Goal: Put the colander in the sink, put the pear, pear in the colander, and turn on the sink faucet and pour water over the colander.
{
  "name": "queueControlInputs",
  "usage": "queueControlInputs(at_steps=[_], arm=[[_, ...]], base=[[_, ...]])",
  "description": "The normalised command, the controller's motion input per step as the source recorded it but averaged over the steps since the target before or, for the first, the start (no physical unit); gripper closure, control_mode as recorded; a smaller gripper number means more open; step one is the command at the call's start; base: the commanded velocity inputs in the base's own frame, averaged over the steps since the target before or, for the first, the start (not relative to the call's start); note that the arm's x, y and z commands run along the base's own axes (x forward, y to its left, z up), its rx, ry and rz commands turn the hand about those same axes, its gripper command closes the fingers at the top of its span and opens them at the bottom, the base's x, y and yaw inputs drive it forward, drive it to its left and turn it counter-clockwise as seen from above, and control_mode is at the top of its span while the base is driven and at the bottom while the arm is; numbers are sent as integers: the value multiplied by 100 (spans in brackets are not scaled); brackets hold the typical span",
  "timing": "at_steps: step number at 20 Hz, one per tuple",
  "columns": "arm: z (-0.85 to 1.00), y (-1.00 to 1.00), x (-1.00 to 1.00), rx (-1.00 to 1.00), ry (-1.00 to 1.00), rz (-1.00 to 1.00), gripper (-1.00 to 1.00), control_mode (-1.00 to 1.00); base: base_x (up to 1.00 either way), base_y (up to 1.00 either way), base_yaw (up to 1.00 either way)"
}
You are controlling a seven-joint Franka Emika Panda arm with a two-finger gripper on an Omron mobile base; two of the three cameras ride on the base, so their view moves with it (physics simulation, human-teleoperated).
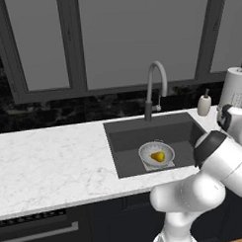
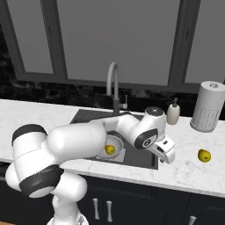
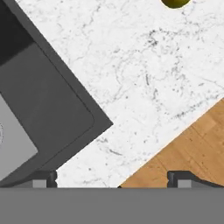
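The colander point(image 1: 156, 154) sits on the floor of the sink point(image 1: 143, 134), under the faucet point(image 1: 156, 82), with one yellow pear point(image 1: 158, 156) inside it. From the right base view the colander point(image 2: 115, 141) and that pear point(image 2: 110, 150) peek out behind my arm. A second pear point(image 2: 203, 155) lies on the counter right of the sink point(image 2: 88, 116). My gripper point(image 2: 168, 157) hangs open and empty over the sink's right front corner, short of that pear. In the hand view the gripper point(image 3: 113, 179) has its tips wide apart, the sink point(image 3: 48, 109) corner is at left and the pear point(image 3: 175, 2) is at the top edge.
A white soap bottle point(image 2: 173, 113) and a paper towel roll point(image 2: 206, 105) stand at the back right of the marble counter point(image 2: 184, 169). The counter's front edge and the wood floor point(image 3: 192, 148) are just below the gripper. A window spans the wall behind the faucet point(image 2: 113, 83).
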Motion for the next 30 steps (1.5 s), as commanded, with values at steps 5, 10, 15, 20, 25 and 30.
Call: queueControlInputs(at_steps=[5, 10, 15, 20, 25, 30], arm=[[0, -50, -16, -3, 17, -39, -100, -100], [0, -53, 0, 0, 2, -8, -100, -100], [0, -55, 0, 0, 0, 0, -100, -100], [0, -44, 5, 0, 0, 0, -100, -100], [0, -34, 16, 0, 0, 3, -100, -100], [0, -33, 21, 0, -2, 7, -100, -100]], base=[[0, 0, 0], [0, 0, 0], [0, 0, 0], [0, 0, 0], [0, 0, 0], [0, 0, 0]])
